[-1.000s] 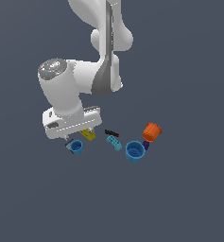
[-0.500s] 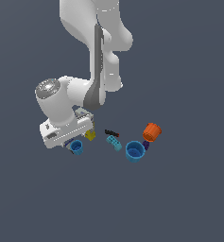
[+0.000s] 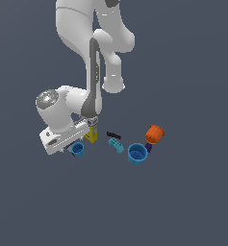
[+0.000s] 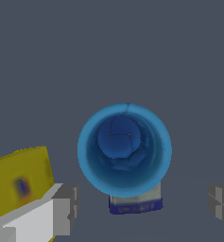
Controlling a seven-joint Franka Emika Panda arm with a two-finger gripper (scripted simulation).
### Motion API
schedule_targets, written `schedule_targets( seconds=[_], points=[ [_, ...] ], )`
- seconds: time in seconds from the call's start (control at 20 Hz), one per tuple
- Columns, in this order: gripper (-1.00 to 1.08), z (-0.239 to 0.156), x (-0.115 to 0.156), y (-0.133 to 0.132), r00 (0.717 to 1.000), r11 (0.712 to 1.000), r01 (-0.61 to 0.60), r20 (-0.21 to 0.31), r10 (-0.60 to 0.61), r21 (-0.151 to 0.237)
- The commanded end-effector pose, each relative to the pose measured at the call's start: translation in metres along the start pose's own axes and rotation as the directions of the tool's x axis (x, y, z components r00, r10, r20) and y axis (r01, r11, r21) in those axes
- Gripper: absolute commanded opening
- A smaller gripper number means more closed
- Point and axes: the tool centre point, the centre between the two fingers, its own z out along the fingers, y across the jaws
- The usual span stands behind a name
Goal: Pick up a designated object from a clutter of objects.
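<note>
The small blue cup [image 3: 78, 149] stood upright on the dark floor [image 3: 183, 202], directly beneath our pincer [image 3: 69, 150]. In the wrist view the small blue cup [image 4: 124, 149] sat between the two grey fingertips [image 4: 65, 208], nearer the one beside the box, and neither touched it, so we took the pincer [image 4: 144, 205] to be spread with nothing pinched. A purplish-white bit [image 4: 134, 202] stuck out from the cup's side; it carried a dark blue band, but we could read no writing on it.

Going from the exterior view's left to right: the pincer and the small cup came first. Just beside the pincer, partly hidden behind the arm's hand, was the yellow-and-white box [image 3: 92, 134]. In the wrist view the yellow-and-white box [image 4: 20, 182] showed a small blurred blue-and-red mark that we could not read, and one fingertip overlapped its edge. Farther from the pincer lay the thin black-and-red stick [image 3: 113, 135], with the light-blue studded brick [image 3: 116, 145] just beside it. Farther again stood the wider blue cup [image 3: 137, 153], and farthest was the orange cup [image 3: 155, 134], tipped on its side, with a small dark purple piece [image 3: 148, 147] between those two cups.

The white arm [image 3: 94, 57] reached down from above, and its hand covered part of the box in the exterior view.
</note>
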Motion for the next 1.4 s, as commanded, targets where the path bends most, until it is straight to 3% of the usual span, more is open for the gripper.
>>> schedule_targets(
  seconds=[0.0,0.45,1.2,1.25,1.35],
  points=[
    [1.00,0.005,-0.003,0.002,1.000,1.000,0.018,0.000,-0.018,-0.001],
    [1.00,0.012,-0.005,0.002,1.000,1.000,0.026,0.001,-0.026,0.000],
    [1.00,0.059,-0.006,0.002,1.000,1.000,0.030,0.001,-0.030,0.000],
    [-1.00,0.059,-0.006,0.002,1.000,1.000,0.030,0.001,-0.030,0.000],
    [-1.00,0.059,-0.006,0.002,1.000,1.000,0.030,0.001,-0.030,0.000]
  ],
)
